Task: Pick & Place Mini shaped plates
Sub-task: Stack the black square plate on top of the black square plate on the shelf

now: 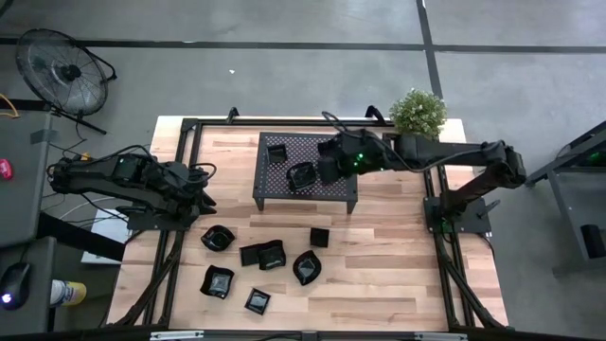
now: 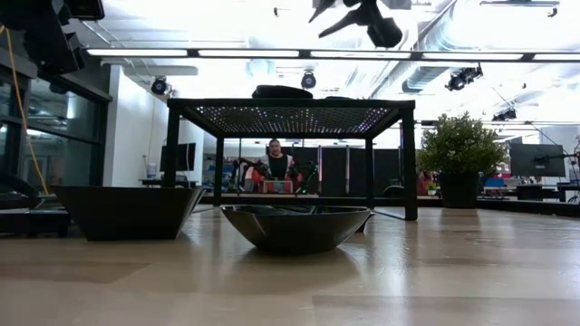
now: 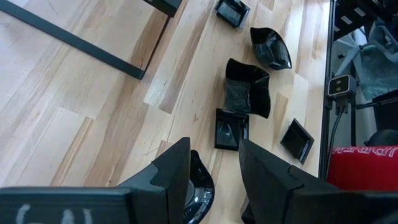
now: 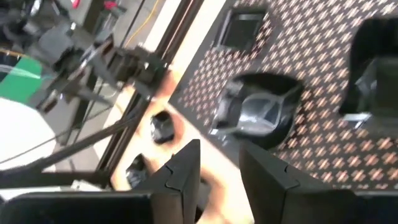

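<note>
Right gripper [image 1: 325, 169] reached inward at table's far middle, fingers parted, left gripper [image 1: 204, 197] hovering near left edge, fingers apart

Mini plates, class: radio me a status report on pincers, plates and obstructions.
Right pincer open over mesh rack, empty. Three mini plates on rack, seven on table. Left pincer open, waiting. Nothing obstructing.
</note>
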